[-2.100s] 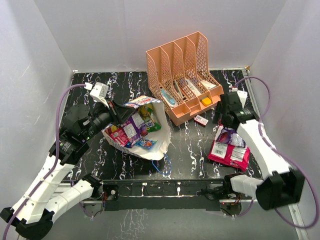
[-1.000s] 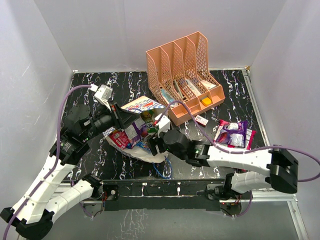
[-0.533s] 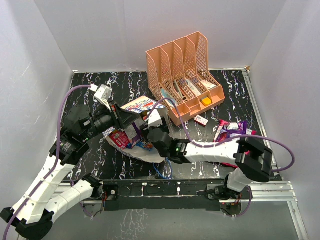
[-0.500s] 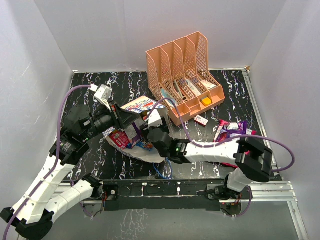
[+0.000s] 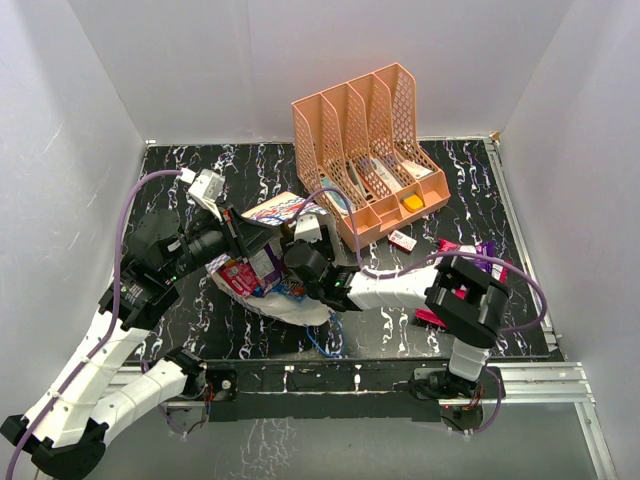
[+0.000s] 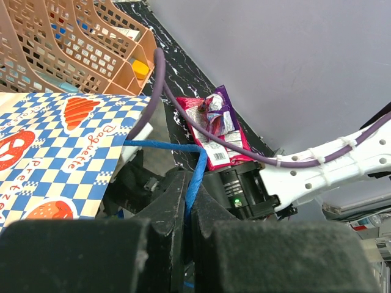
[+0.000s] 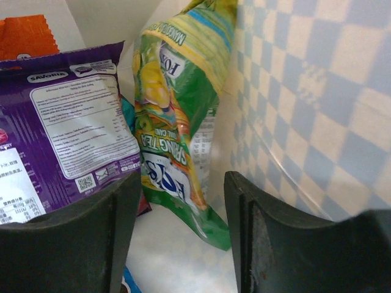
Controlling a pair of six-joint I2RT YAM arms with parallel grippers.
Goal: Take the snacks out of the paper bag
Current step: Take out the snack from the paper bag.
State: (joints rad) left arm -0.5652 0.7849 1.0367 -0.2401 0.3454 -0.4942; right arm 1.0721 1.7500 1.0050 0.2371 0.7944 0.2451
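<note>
Overhead and wrist views of a black marbled desk (image 5: 180, 170). The paper bag (image 5: 305, 308), cream with a blue-and-white checked print (image 6: 55, 159), lies on its side left of centre with its mouth facing the right arm (image 5: 400, 290). It sits just beside the front of a peach mesh organizer (image 5: 365, 120). The left fingers (image 6: 168, 201) are closed on the bag's blue cord handle (image 6: 194, 177), which runs up between them and bends over toward the checked flap. The left arm (image 5: 110, 330) reaches in from the near left corner. The right arm is folded across the front of the desk, its wrist buried in the bag's mouth. Inside the bag, the right fingers (image 7: 122, 244) stand apart, not clamped on anything. The lower end of a green-yellow packet (image 7: 174, 122) lies in the gap between them, and whether either finger touches it cannot be told. A purple packet (image 7: 67, 134) lies just to the left of the green one, overlapping its edge, and the corner of an orange-red packet (image 7: 27, 33) shows above it. The bag's checked inner wall (image 7: 305, 110) closes the right side. Outside the bag, magenta-purple packets (image 6: 214, 131) lie on the desk at the right, well apart from the bag and partly hidden overhead by the right arm's elbow.
</note>
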